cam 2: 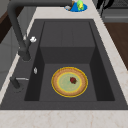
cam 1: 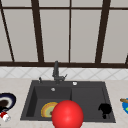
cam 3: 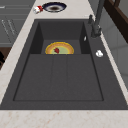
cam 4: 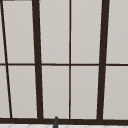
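Your right hand is in front of the sink's front right rim; you cannot tell its fingers' pose. A yellow plate lies flat in the left basin, well apart. It looks stiff, smooth and breakable, so grip its raised rim.

Three plates, one hand

plate in sink, faucet behind
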Robot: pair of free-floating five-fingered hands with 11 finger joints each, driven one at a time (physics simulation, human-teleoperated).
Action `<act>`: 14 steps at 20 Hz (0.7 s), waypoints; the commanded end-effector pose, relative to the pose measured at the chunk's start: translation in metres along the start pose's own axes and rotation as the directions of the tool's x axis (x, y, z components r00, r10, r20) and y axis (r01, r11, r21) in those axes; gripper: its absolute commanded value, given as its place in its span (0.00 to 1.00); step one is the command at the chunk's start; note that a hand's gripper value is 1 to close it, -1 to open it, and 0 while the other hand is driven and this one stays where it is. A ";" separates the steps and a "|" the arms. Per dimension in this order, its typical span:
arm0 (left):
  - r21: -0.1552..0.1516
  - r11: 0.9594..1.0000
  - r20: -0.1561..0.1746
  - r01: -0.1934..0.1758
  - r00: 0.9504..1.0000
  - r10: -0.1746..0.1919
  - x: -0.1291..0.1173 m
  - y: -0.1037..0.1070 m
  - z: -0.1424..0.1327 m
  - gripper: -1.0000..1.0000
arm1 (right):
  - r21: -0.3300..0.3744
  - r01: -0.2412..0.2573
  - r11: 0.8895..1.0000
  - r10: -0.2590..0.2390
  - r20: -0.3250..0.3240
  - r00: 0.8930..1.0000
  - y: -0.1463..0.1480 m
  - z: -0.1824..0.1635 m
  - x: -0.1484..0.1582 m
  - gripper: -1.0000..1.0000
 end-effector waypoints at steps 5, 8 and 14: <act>-0.037 0.999 -0.095 0.023 0.995 -0.026 -0.004 -0.001 -0.013 0.00 | 0.000 0.000 1.000 0.000 0.000 1.000 0.000 0.000 0.000 0.50; -0.085 0.996 -0.091 0.025 0.995 -0.033 -0.008 -0.001 -0.021 0.00 | 0.000 0.000 1.000 0.000 0.000 1.000 0.000 0.000 0.000 0.50; -0.093 0.996 -0.105 -0.004 0.994 -0.005 -0.011 -0.008 -0.048 0.00 | 0.000 0.000 1.000 0.000 0.000 1.000 0.000 0.000 0.000 0.50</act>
